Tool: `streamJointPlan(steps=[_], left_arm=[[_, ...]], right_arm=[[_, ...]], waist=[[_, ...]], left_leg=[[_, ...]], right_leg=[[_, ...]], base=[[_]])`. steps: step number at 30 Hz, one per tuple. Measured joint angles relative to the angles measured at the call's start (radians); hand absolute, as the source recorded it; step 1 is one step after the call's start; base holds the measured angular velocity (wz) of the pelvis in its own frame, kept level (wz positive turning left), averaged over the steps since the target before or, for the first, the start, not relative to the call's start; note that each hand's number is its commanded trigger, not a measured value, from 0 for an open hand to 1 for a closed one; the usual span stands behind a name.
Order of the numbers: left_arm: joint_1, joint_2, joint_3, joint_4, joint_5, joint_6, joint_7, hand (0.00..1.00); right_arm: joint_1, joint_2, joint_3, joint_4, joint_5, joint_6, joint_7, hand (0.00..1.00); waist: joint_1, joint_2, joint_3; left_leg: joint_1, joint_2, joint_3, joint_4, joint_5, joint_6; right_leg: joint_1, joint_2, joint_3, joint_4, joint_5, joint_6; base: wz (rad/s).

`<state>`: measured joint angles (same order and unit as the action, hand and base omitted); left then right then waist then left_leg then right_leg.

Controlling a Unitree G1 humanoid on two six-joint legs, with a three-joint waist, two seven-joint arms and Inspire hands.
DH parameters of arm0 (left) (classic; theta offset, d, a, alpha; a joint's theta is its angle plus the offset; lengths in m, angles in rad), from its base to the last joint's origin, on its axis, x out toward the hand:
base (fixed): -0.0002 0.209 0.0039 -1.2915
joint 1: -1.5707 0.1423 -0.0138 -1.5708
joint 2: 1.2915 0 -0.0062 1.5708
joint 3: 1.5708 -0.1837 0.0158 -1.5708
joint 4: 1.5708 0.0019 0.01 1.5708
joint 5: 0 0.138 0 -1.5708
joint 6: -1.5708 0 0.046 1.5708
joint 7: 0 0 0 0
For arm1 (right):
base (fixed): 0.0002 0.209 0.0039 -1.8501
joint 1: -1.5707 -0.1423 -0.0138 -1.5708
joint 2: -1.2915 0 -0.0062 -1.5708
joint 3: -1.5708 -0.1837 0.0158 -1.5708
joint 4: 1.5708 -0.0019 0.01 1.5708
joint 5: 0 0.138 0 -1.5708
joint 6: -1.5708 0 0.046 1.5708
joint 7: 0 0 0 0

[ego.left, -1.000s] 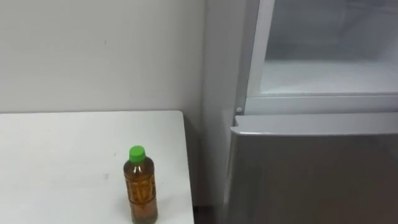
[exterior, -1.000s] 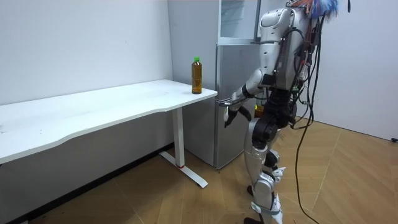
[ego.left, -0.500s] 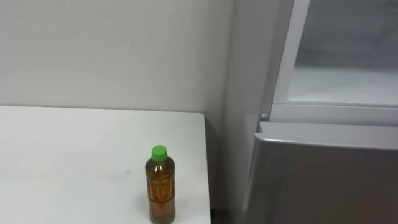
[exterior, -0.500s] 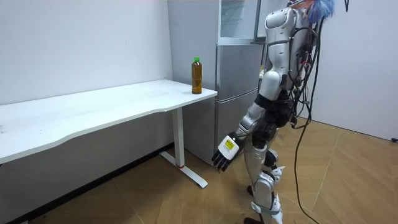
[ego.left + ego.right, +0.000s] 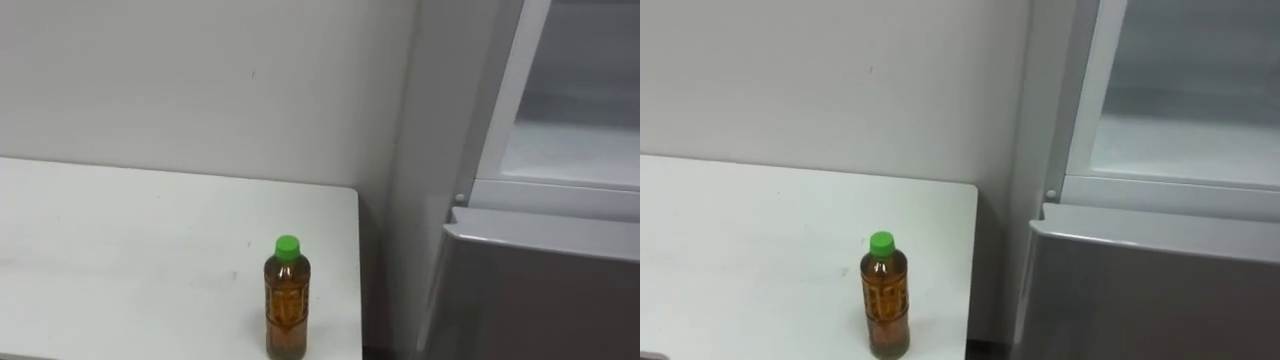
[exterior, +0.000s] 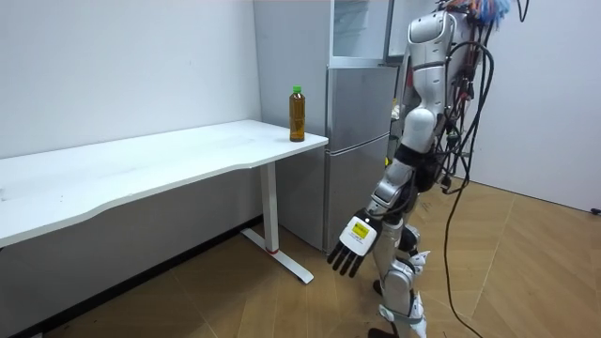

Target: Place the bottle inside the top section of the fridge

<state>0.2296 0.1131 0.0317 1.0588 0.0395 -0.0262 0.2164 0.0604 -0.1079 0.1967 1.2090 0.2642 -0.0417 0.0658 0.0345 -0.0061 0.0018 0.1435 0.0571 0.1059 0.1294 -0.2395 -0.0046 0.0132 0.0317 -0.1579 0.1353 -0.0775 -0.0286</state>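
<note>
An amber bottle point(image 5: 286, 298) with a green cap stands upright near the right end of the white table point(image 5: 120, 240), close to its front corner; the room view shows the bottle point(image 6: 297, 114) there too. The upper fridge compartment point(image 5: 570, 130) stands open to the bottle's right, its white inside bare. I stand in front of the fridge point(image 6: 355, 141), upright. My left hand point(image 6: 352, 252) hangs low at knee height with straight fingers, holding nothing and well below and away from the bottle.
The fridge's grey lower door point(image 5: 540, 290) is closed, right beside the table's end. A plain wall runs behind the table. The long table point(image 6: 141, 164) reaches towards the room view's left, with wooden floor around me.
My left arm has swung down from in front of the fridge's lower door to knee height. The eye view has panned left, so the bottle sits further right in it.
</note>
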Motion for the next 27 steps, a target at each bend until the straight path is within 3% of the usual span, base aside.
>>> streamJointPlan(steps=[12,16,21,23,27], left_arm=[[-0.015,-0.006,-0.004,0.021,-0.004,-0.019,0.019,0.0],[-0.02,-0.005,0.002,0.021,0.0,-0.025,0.016,0.0],[-0.025,-0.006,-0.001,0.02,-0.001,-0.026,0.019,0.0],[-0.023,-0.004,-0.001,0.02,0.0,-0.026,0.028,0.0],[-0.02,-0.002,-0.005,0.02,0.001,-0.023,0.039,0.0]], right_arm=[[-0.002,-0.006,-0.003,-0.051,0.005,0.0,0.021,0.0],[0.001,-0.021,-0.019,-0.285,0.005,0.001,0.042,0.0],[-0.001,-0.01,-0.018,-0.541,0.028,-0.019,0.04,0.0],[0.029,-0.009,-0.005,-0.622,0.042,0.012,0.036,0.0],[0.082,-0.016,0.002,-0.749,0.068,0.03,0.045,0.0]], waist=[[0.002,0.002,0.0006],[0.002,-0.001,-0.0029],[0.007,0.001,-0.0016],[0.013,-0.007,0.0002],[0.017,-0.012,0.0026]], left_leg=[[0.002,0.0,0.0,0.001,-0.001,0.0],[-0.015,-0.001,-0.001,0.007,-0.001,-0.001],[-0.007,0.001,-0.003,0.008,0.0,-0.001],[-0.007,0.0,-0.003,0.007,0.0,-0.001],[-0.009,-0.001,0.0,0.006,0.0,-0.001]], right_leg=[[0.002,-0.002,-0.006,0.0,-0.001,0.001],[-0.016,-0.004,-0.009,0.005,0.0,-0.001],[-0.006,0.0,-0.006,-0.001,0.0,0.0],[-0.006,-0.001,-0.006,-0.001,-0.001,0.001],[-0.01,-0.003,-0.006,0.001,-0.002,0.002]], base=[[0.01],[0.0],[0.02],[0.0],[-0.02]])
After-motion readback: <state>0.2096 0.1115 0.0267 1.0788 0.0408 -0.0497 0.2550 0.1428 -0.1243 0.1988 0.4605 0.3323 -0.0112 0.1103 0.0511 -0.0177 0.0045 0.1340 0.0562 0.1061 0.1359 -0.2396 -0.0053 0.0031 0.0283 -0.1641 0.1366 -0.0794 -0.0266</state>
